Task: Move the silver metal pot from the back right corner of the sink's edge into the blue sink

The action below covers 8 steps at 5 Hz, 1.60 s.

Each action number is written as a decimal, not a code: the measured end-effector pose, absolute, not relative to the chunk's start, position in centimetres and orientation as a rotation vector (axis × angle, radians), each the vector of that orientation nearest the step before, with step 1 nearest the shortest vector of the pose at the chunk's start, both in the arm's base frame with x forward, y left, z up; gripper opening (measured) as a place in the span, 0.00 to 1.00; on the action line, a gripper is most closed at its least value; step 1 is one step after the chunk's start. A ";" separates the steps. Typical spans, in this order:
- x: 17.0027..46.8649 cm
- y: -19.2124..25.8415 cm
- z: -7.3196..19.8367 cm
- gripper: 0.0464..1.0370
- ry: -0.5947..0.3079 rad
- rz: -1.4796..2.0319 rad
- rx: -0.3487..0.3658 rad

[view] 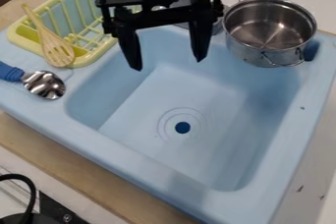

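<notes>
The black gripper (168,65) hangs down over the back part of the light blue sink (263,196), its two fingers wide apart with nothing between them. To its right, a steel pot (263,48) with wire handles rests on the sink's back right corner. Left of the gripper stands a yellow-green dish rack (19,41), with a wooden slotted spatula (56,48) lying across its front left part. A metal spoon (44,85) with a blue handle lies on the sink's left ledge.
Behind the gripper is a metallic faucet-like object (187,2), partly hidden by the arm. The sink basin has a dark blue drain (182,127). At the bottom left corner, a black cable (31,188) curves over dark equipment.
</notes>
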State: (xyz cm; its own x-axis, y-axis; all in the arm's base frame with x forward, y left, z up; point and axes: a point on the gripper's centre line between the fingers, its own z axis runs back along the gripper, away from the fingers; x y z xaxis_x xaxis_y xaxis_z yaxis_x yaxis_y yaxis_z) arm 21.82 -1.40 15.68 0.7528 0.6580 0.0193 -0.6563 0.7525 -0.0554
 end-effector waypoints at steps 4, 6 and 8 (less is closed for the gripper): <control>25.4 -2.8 15.8 0.96 -0.097 0.792 -0.040; 28.3 -3.7 14.7 0.96 -0.168 0.869 -0.001; 29.5 -4.5 13.9 0.96 -0.193 0.946 -0.034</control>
State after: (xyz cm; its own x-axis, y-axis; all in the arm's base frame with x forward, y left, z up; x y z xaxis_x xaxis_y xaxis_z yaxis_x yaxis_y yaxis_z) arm 29.53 -4.47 13.85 0.5687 0.8088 0.1496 -0.8028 0.5854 -0.1132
